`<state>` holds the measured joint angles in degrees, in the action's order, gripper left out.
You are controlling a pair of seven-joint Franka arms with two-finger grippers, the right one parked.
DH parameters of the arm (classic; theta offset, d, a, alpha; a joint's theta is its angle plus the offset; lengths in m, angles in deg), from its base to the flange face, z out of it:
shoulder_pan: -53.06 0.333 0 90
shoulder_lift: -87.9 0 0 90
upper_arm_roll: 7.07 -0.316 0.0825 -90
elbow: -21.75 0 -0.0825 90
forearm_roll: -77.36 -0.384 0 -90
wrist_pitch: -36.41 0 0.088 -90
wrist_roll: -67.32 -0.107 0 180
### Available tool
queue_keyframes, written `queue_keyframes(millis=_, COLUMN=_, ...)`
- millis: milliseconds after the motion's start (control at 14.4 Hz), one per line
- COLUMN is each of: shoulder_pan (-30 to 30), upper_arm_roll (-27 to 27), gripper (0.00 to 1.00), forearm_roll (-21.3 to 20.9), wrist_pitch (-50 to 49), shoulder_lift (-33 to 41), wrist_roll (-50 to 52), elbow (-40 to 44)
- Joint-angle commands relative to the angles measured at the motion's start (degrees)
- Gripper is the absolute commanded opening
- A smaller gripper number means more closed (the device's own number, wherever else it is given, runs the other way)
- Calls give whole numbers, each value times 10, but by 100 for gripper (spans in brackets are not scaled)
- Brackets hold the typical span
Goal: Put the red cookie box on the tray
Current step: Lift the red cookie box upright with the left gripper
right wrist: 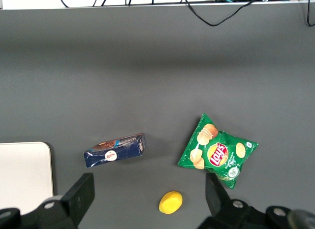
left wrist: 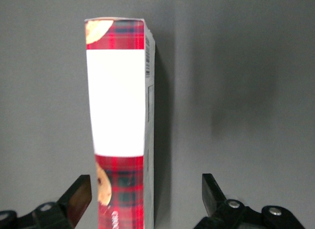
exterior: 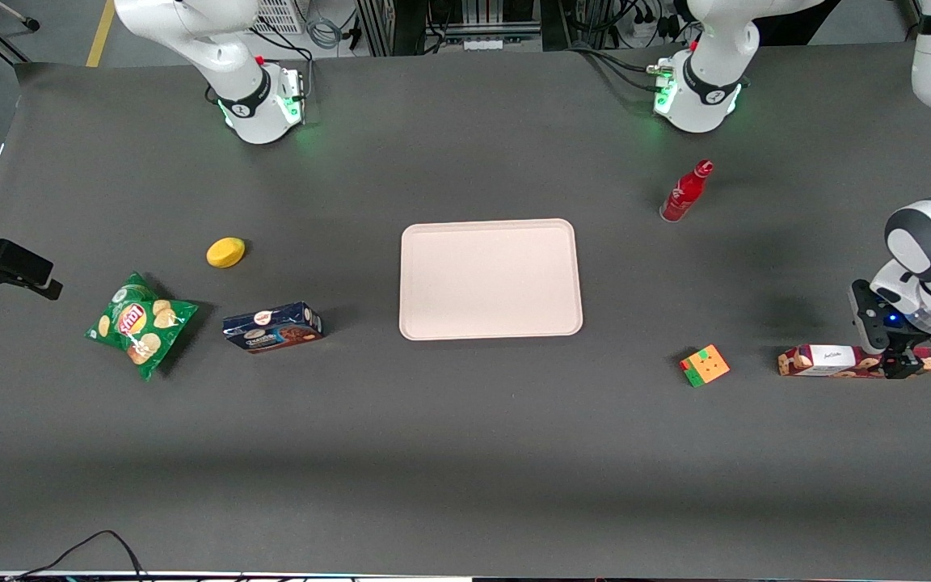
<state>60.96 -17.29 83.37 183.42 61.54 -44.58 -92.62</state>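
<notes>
My claw (exterior: 902, 368) sits at the lower right of the front picture, low over one end of the red cookie box (exterior: 837, 360). Fingers spread wide, nothing held. From my wrist camera the box (left wrist: 120, 120) runs lengthwise away from me, one finger (left wrist: 78, 197) close to its edge, the other finger (left wrist: 212, 192) well apart from it. The box is off centre in my opening.

Risk one: if I close like this, the near finger likely meets the carton first and shoves or swivels it across the table (exterior: 465, 453) before the other arrives. A skewed grip could follow.

Risk two: I am at the end of a long slim carton, not its middle. Lifted from there it may droop or twist, and a thin cardboard wall may dent under pressure.

Moving up the picture: a small coloured cube (exterior: 705, 365) lies just beside the box's other end, roughly between it and the tray (exterior: 490, 279) at frame centre. A low carry might clip it. The tray is bare and well apart from the box, so a long sideways haul with a poor grip is where a drop seems likeliest.

Farther up, right of the tray, a red bottle (exterior: 685, 192) stands upright. A swinging box end could topple it if I arc wide.
</notes>
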Motion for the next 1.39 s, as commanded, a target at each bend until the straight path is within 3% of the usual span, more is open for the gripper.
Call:
queue_keyframes(millis=0, shoulder_pan=3, upper_arm_roll=2, gripper=100, forearm_roll=42, wrist_pitch=14, shoulder_lift=-16, wrist_roll=-30, elbow=-3)
queue_keyframes(millis=278, shoulder_pan=3, upper_arm_roll=4, gripper=100, forearm_roll=42, wrist_pitch=51, shoulder_lift=-35, wrist_roll=-31, elbow=-1)
queue_keyframes(millis=417, shoulder_pan=3, upper_arm_roll=5, gripper=89, forearm_roll=42, wrist_pitch=62, shoulder_lift=-42, wrist_roll=-30, elbow=3)
queue_keyframes(millis=556, shoulder_pan=3, upper_arm_roll=6, gripper=68, forearm_roll=42, wrist_pitch=62, shoulder_lift=-48, wrist_roll=-30, elbow=11)
queue_keyframes(millis=765, shoulder_pan=2, upper_arm_roll=6, gripper=26, forearm_roll=42, wrist_pitch=62, shoulder_lift=-49, wrist_roll=-30, elbow=20)
queue_keyframes(millis=904, shoulder_pan=1, upper_arm_roll=6, gripper=11, forearm_roll=42, wrist_pitch=60, shoulder_lift=-50, wrist_roll=-28, elbow=27)
queue_keyframes(millis=1321, shoulder_pan=0, upper_arm_roll=4, gripper=11, forearm_roll=53, wrist_pitch=-105, shoulder_lift=-58, wrist_roll=-18, elbow=164)
